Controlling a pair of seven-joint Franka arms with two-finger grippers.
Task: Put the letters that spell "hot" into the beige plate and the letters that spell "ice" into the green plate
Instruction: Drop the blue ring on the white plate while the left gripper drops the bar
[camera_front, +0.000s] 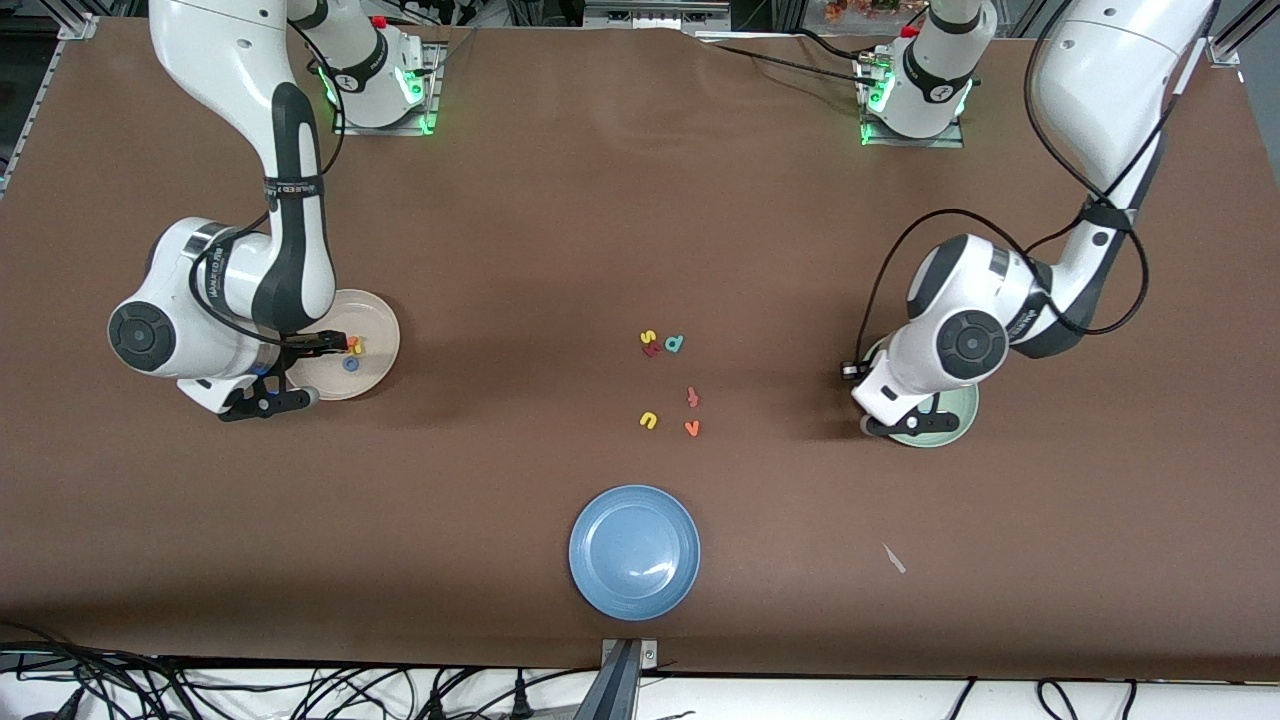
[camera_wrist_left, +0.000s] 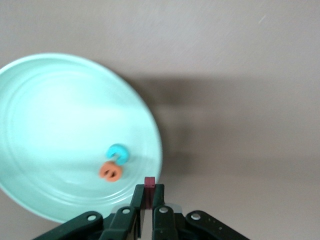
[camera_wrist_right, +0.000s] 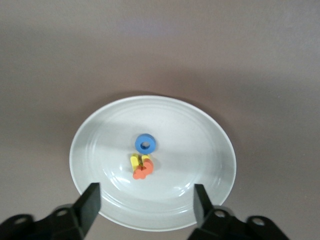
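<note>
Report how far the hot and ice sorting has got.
Done: the blue o, yellow h and orange t lie in the beige plate, under the open right gripper. The teal c and orange e lie in the green plate.
In hand: the left gripper is shut on the dark red i at that plate's rim.
Left: dropping the i in.

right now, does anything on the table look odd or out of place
One thing: a small pale scrap lies alone on the bare table, nearer the front camera than the green plate, apart from the loose letters. It looks like debris. In the beige plate, the orange t lies partly on the yellow h.
</note>
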